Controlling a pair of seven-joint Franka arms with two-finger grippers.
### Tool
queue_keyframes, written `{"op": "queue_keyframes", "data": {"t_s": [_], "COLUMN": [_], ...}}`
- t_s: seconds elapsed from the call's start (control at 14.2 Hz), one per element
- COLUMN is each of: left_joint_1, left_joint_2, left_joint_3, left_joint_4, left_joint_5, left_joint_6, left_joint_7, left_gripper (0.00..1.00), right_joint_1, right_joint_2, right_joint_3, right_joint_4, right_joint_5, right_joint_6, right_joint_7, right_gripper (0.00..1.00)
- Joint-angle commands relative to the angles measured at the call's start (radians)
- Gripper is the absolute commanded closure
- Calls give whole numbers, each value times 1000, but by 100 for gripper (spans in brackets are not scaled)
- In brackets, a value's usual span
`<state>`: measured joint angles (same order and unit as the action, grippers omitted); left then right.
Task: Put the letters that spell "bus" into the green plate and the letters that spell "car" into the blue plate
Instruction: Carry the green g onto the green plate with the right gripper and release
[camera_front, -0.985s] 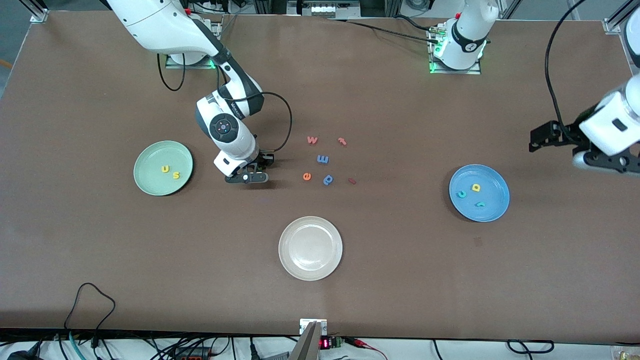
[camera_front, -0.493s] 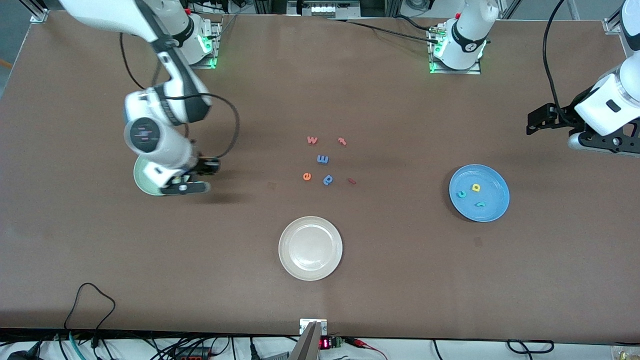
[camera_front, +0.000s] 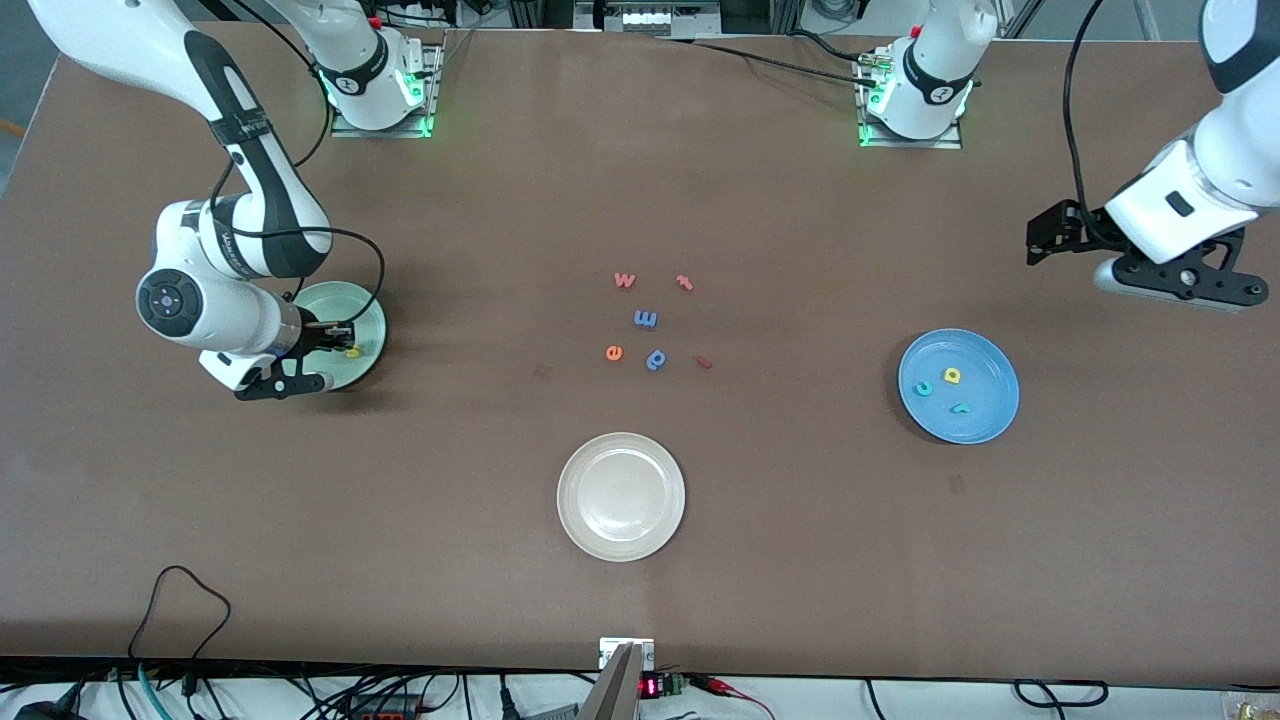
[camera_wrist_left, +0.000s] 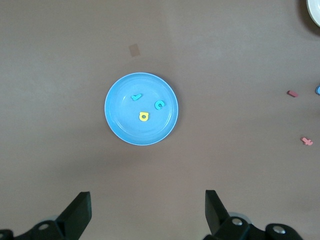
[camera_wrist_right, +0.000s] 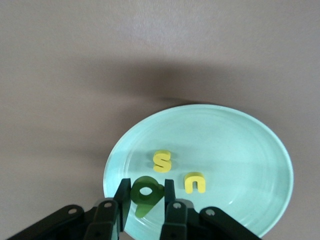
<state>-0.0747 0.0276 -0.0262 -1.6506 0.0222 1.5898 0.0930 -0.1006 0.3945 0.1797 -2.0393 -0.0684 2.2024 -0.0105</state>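
Green "b" (camera_wrist_right: 146, 196) sits pinched between the closed fingers of the right gripper (camera_wrist_right: 145, 204), hanging directly over the green plate (camera_wrist_right: 240, 145) — seemingly near its rim, just beside the yellow "s" (camera_wrist_right: 162, 161) and "u" (camera_wrist_right: 194, 182). Release is straight down. Over the worktop beside the blue plate (camera_wrist_left: 120, 95), the left gripper (camera_wrist_left: 147, 210) waits, spread wide and empty.

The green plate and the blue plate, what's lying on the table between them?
In the front view, a cluster of loose letters lies between the green plate and the blue plate; the cream-white plate sits nearer the camera.
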Motion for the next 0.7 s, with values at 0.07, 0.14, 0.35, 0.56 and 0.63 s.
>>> {"op": "queue_keyframes", "data": {"t_s": [0.07,0.14,0.35,0.56,0.63], "left_joint_1": [-3,-3,-5,-7,-8], "left_joint_2": [-18,-14,-9,1,6], "left_joint_3": [-6,-6,-9,-11,-14], "left_joint_4": [26,49,58,74,96], "left_joint_5": [27,27,28,70,74], "left_joint_6": [-40,-72,-77,-68,-68], "left_joint_7": [4,4,1,-9,-10], "left_gripper": [0,0,0,0,0], "right_joint_1": [-33,-34,-44,-42,-41], "right_joint_2": [23,26,-3,-106,-155], "right_joint_3": [14,14,14,14,14], "right_joint_4": [-10,-10,-4,22,33], "right_joint_5": [-4,-4,-4,-2,-1], "right_joint_6": [13,13,11,-3,-24], "right_joint_7": [-9,-9,-9,-14,-14], "right_gripper": [92,58,0,0,0]}}
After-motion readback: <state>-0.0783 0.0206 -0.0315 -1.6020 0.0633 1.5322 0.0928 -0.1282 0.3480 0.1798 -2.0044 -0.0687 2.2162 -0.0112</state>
